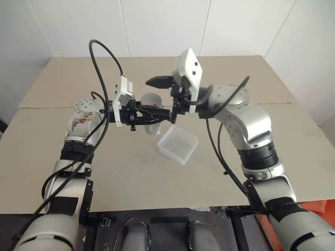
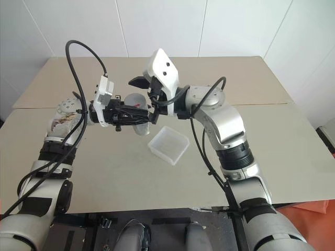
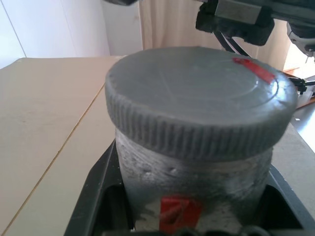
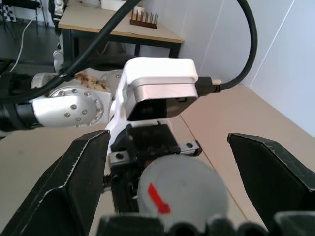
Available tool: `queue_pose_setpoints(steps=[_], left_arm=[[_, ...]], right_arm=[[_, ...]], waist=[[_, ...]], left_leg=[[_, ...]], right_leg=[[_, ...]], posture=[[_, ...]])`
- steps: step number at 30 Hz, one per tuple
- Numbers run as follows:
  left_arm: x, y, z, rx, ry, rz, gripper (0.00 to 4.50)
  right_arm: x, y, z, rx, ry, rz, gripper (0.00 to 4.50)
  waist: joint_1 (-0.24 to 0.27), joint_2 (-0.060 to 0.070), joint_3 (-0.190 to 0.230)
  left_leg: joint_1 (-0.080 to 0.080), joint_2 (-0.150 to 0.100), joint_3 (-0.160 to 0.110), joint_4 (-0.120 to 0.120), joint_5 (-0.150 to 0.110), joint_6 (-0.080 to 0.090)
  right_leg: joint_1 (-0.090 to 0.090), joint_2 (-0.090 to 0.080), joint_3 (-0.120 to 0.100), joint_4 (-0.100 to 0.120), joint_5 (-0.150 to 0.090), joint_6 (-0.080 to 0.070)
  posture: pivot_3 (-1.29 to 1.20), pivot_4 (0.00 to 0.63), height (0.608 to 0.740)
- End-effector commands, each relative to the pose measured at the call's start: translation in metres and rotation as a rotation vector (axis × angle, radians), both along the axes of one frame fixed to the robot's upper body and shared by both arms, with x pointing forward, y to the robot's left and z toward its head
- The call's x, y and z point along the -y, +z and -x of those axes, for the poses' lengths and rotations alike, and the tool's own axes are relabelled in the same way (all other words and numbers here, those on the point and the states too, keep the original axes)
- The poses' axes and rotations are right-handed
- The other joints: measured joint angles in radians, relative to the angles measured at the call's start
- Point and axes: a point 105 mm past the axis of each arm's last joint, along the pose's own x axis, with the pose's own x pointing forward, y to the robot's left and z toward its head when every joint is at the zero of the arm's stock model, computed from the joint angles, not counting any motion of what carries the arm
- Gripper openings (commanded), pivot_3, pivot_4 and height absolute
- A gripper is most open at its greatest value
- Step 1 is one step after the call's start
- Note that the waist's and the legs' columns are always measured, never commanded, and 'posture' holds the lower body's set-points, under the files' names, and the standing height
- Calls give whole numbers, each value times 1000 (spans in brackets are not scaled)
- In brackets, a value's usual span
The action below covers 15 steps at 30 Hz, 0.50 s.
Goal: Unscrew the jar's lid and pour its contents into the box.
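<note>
Unscrewing step not yet begun: jar [image 3: 194,196] clamped level in the left hand [image 1: 140,116] above the tabletop [image 1: 63,157] beside the box [image 1: 178,145], right hand [image 4: 184,187] spread wide around the lid [image 4: 179,189], needing to close and twist.

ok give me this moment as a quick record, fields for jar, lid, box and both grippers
jar: held upright above the table, red patch on its wall
lid: grey, still on the jar, red mark on top
box: on the table, below and beside the jar
left gripper: shut on the jar's body
right gripper: open, fingers either side of the lid, not yet clamped
contents: cannot tell
step: lid not unscrewed yet
</note>
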Motion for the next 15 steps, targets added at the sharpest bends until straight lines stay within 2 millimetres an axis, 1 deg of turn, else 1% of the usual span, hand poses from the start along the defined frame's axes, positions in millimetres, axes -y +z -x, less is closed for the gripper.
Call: queue_pose_setpoints(steps=[1, 9, 15], left_arm=[[4, 16, 1, 68, -20, 9, 1965], [-3, 18, 4, 79, -22, -2, 1965], [-17, 13, 9, 57, -21, -33, 1965]], right_arm=[[-5, 12, 2, 47, 0, -15, 4459], [-5, 2, -16, -10, -55, -11, 4459], [8, 4, -22, -40, -69, -38, 4459]], waist=[[1, 0, 0], [-3, 0, 0], [-5, 0, 0]], left_leg=[[0, 0, 0, 0, 0, 0], [0, 0, 0, 0, 0, 0], [0, 0, 0, 0, 0, 0]], right_leg=[[0, 0, 0, 0, 0, 0], [0, 0, 0, 0, 0, 0], [0, 0, 0, 0, 0, 0]], posture=[[0, 150, 740], [0, 150, 740], [0, 150, 740]])
